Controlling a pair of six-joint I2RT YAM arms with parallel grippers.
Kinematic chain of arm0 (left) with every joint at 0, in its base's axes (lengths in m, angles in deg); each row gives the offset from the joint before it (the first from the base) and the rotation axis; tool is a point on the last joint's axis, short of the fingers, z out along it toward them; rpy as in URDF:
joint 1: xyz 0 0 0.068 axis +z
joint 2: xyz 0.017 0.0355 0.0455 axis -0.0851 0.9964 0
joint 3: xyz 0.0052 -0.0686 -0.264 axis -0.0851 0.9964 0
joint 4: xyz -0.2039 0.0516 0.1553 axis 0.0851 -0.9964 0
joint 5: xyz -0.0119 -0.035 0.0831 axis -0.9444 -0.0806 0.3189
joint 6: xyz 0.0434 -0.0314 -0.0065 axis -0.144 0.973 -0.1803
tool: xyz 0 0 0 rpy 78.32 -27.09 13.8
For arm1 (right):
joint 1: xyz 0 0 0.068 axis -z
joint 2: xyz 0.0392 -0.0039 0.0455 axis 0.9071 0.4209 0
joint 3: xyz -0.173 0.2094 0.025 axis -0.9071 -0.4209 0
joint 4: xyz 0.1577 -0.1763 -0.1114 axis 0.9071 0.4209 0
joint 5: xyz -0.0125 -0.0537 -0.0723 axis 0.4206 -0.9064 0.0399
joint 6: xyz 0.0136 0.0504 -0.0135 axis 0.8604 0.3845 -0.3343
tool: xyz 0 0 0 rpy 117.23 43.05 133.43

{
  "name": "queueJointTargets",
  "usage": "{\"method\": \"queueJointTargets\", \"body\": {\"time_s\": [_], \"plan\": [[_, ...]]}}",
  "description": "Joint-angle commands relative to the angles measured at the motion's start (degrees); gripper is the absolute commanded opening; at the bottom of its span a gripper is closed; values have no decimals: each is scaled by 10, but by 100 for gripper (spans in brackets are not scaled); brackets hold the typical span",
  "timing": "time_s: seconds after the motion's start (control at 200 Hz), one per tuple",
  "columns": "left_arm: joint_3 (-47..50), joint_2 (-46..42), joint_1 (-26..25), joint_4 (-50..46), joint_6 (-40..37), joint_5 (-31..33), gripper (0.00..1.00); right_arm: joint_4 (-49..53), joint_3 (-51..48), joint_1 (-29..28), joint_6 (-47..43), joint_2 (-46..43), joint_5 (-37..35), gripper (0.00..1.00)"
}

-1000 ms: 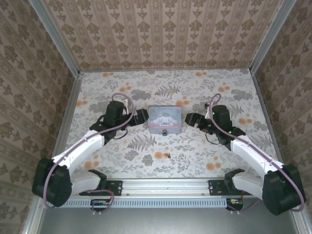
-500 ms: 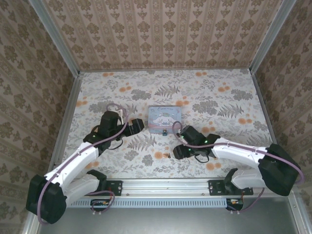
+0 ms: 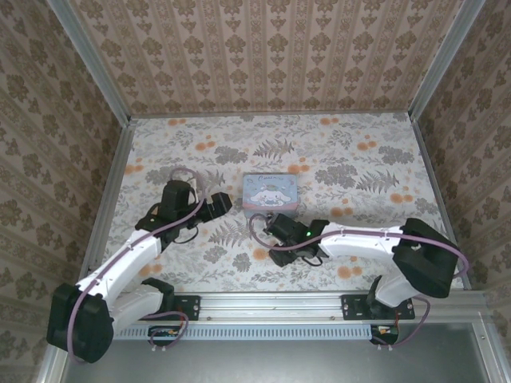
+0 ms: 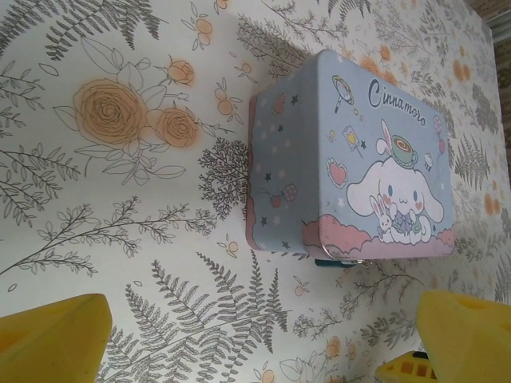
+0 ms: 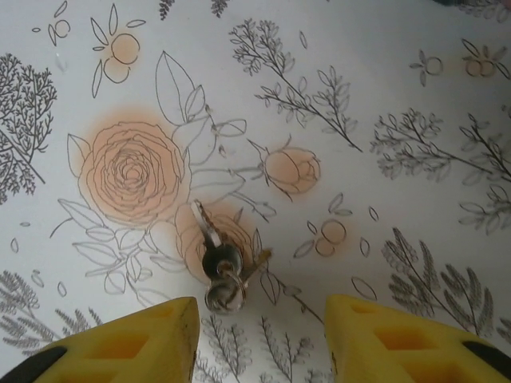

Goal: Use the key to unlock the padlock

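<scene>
Your key (image 5: 217, 257) lies flat on the bench (image 3: 359, 159), on a small split ring, its silvery blade pointing to the upper left of the right wrist view and resting on a printed orange flower. It sits just off the tips of the right end effector (image 5: 259, 339), a little toward the left finger. That end effector is released: its yellow fingers (image 5: 120, 343) stand wide apart on either side of the key, and neither touches it. From above, you can see the right end effector (image 3: 281, 255) pointed down at the bench on the near side of the pastel tin (image 3: 271, 194), with its arm stretched in low from the right. The padlock (image 4: 326, 261) shows as a teal sliver peeking out at the tin's near edge in the left wrist view, against the front wall, and too little shows to tell whether its shackle is closed. The left end effector (image 3: 219, 205) hangs just left of the tin and is aimed at it. It is also released and holding nothing, its yellow pads (image 4: 48, 339) spread far apart in the lower corners of the left wrist view.
</scene>
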Motion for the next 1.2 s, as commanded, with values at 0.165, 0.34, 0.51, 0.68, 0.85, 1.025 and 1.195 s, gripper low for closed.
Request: {"method": "queueJointTargets", "body": {"time_s": [0.165, 0.34, 0.51, 0.68, 0.85, 1.025, 1.195], "plan": [[-12, 4, 15, 0, 5, -27, 100, 20, 42, -13, -30, 50, -16, 46], [-8, 11, 20, 7, 3, -35, 100, 17, 43, -12, -31, 68, -14, 46], [-6, 21, 22, 14, 5, -40, 100, 9, 38, -12, -28, 78, -15, 46], [-6, 26, 23, 18, 5, -43, 100, 6, 36, -11, -26, 83, -17, 46], [-5, 28, 24, 18, 4, -43, 100, -1, 28, -5, -23, 79, -15, 45], [0, 26, 24, 18, 6, -44, 100, -13, 15, 5, -17, 67, -8, 43], [3, 25, 24, 21, 8, -45, 100, -24, 7, 11, -11, 64, -3, 43]]}}
